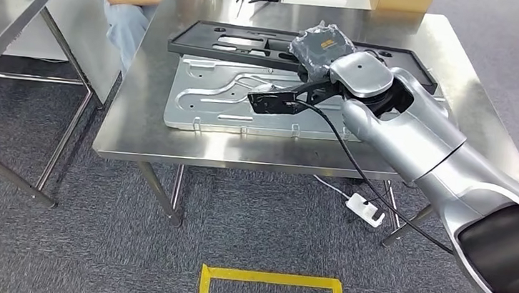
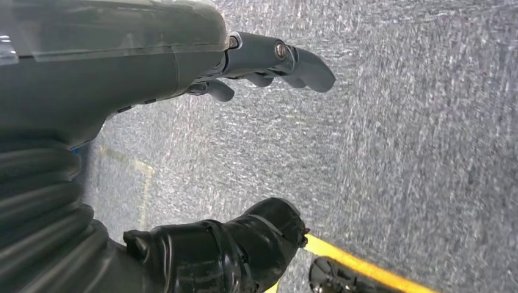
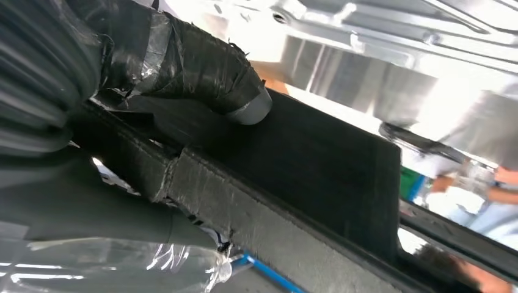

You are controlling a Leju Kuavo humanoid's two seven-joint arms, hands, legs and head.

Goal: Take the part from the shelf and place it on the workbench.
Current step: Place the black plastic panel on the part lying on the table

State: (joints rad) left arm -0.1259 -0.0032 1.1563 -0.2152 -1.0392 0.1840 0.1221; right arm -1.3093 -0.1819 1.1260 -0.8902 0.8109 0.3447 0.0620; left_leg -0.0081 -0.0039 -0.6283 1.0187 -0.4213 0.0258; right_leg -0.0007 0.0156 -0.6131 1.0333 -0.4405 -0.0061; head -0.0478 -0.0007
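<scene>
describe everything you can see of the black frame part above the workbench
The black frame part is a long, flat, matte panel, plastic by its look, with several cut-out openings and a raised rim. It is held up above the steel workbench, its near edge overlapping a silver stamped metal panel. The right hand, wrapped in dark tape, grips its right portion; in the right wrist view the thumb presses on its dark surface.

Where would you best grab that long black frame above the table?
Probably its near long rail, from the robot's side. The black frame is thin and flat, so thumb below and fingers above pinch it, as the right hand does.
</scene>
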